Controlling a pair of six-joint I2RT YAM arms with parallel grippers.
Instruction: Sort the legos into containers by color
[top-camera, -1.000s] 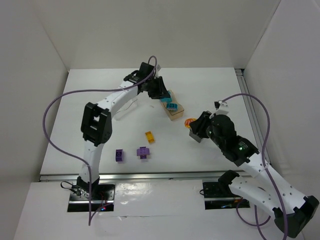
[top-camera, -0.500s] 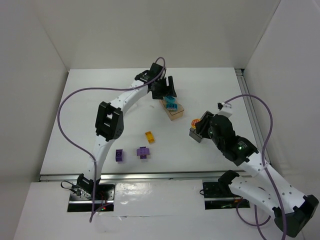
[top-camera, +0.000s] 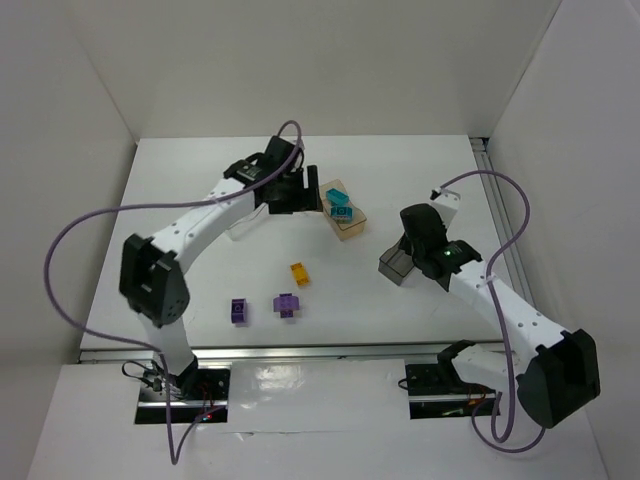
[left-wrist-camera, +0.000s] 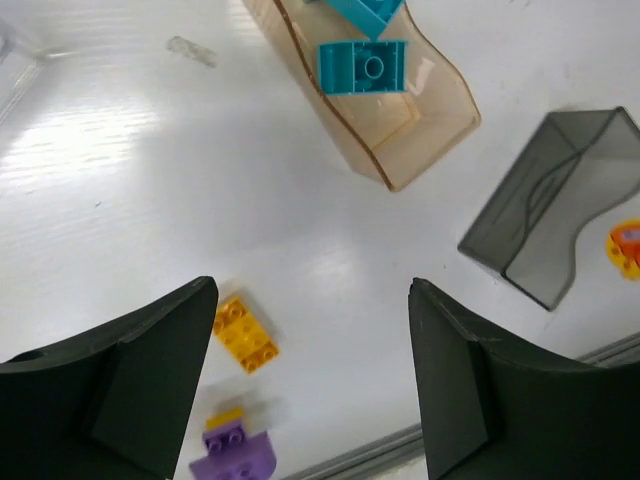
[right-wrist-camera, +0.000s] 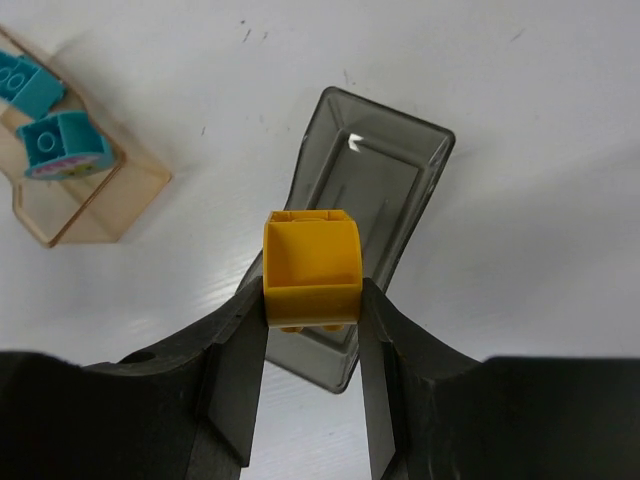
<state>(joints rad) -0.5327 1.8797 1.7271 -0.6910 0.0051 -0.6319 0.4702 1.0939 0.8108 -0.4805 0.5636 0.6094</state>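
Right jaws clamp yellow brick (right-wrist-camera: 311, 268) over grey box (right-wrist-camera: 372, 190), grip shown only by right wrist; left jaws apart.

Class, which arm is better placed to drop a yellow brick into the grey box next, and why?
Right. The right gripper is shut on a yellow brick over the grey box. The left gripper is open and empty, farther off beside the tan box.

Three boxes: one tan box (top-camera: 352, 228), one grey box (top-camera: 396, 266), one clear box (top-camera: 243, 222). Six bricks: two teal bricks (top-camera: 340, 205) toward 1 o'clock, two purple bricks (top-camera: 239, 311) at 7 o'clock, two yellow bricks (top-camera: 299, 273). Two robot arms (top-camera: 200, 215). Two purple cables (top-camera: 80, 230), one per arm. One table (top-camera: 430, 170).
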